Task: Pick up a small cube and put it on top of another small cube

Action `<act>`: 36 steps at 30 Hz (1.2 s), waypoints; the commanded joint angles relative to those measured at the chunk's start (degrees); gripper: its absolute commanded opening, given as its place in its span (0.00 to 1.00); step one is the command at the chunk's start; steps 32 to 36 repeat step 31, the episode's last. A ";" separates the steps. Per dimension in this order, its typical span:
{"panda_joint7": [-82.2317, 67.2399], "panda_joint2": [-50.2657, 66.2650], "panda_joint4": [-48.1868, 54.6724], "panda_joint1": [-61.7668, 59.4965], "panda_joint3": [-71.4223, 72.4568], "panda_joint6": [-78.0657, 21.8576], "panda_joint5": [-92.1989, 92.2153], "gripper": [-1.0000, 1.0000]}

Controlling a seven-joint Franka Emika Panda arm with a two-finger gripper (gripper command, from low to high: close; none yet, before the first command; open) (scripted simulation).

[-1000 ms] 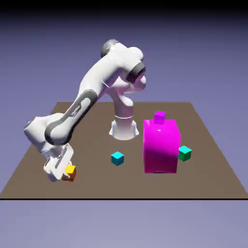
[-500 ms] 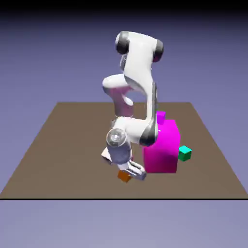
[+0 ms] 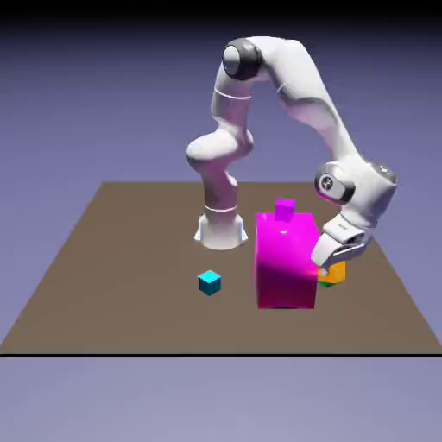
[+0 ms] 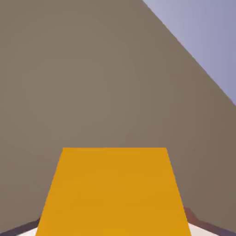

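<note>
Orange cube (image 3: 332, 273), clamped in claw (image 3: 324, 266), now near teal-green cube (image 3: 327, 284).

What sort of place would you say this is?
Probably a simulated robotics test scene: a white robot arm on a plain brown tabletop, flat-coloured blocks such as the cyan cube, and an empty blue-violet backdrop.
</note>
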 commanded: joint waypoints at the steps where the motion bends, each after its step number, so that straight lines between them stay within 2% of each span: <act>1: -1.31 0.12 -0.08 2.10 -0.53 -1.42 0.88 0.00; 8: -11.15 1.41 -0.45 16.23 -4.80 -11.71 9.56 0.00; 11: -12.52 2.46 0.32 17.33 -7.05 -14.30 13.30 0.00; 31: -0.45 9.37 -3.26 -24.16 33.13 -8.54 -2.27 0.00; 36: -0.45 9.37 -3.26 -24.16 33.13 -8.54 -2.27 0.00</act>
